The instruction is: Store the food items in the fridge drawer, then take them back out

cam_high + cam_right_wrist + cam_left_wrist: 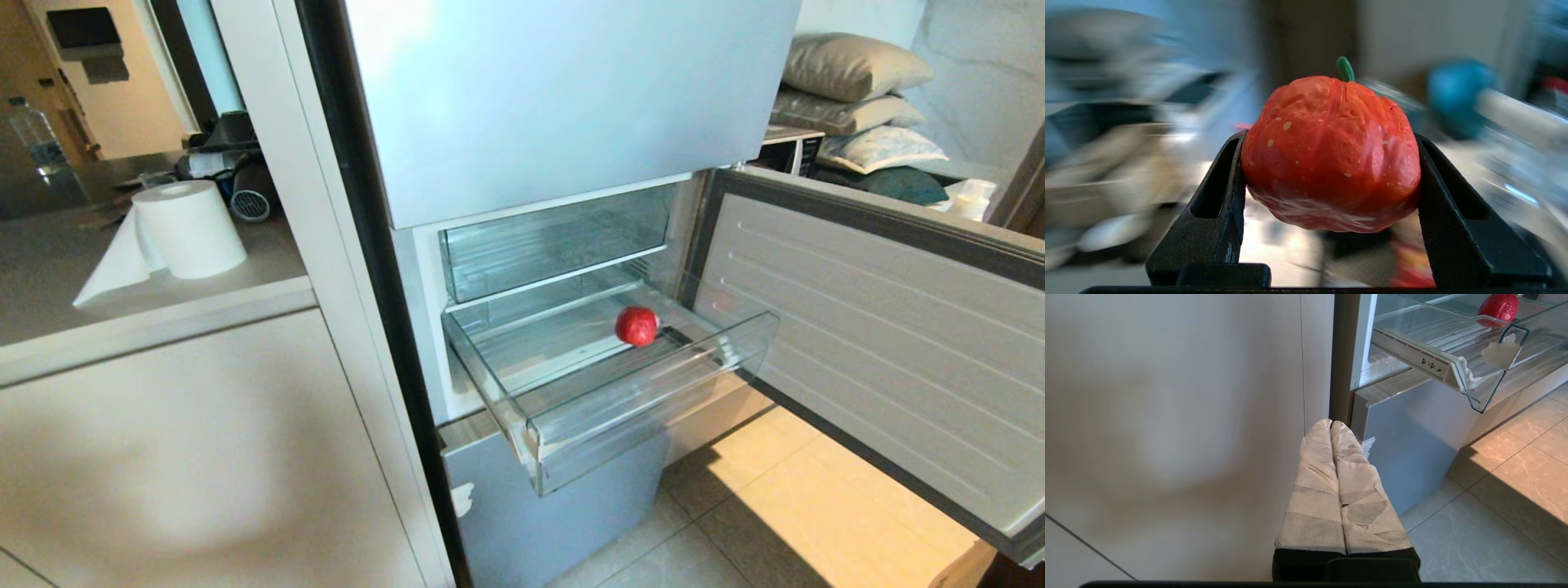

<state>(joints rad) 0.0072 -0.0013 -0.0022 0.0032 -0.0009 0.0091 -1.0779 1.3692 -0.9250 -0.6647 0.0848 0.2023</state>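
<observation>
Squarely between the right pincer's (1331, 163) fingers sits a red food item (1331, 155), clamped.

The fridge drawer (645, 408) stands pulled out at frame centre, below a similar bin (555, 237). One food item (636, 326) lies in it, toward its right side. The open fridge door (882, 343) fills the right. At upper left, a paper roll (189, 229) sits on the counter (49, 269).

A second food item (1331, 151) sits between the right hand's (1331, 179) fingers (1224, 196).

Red lump (636, 326) in open drawer (653, 408)
</observation>
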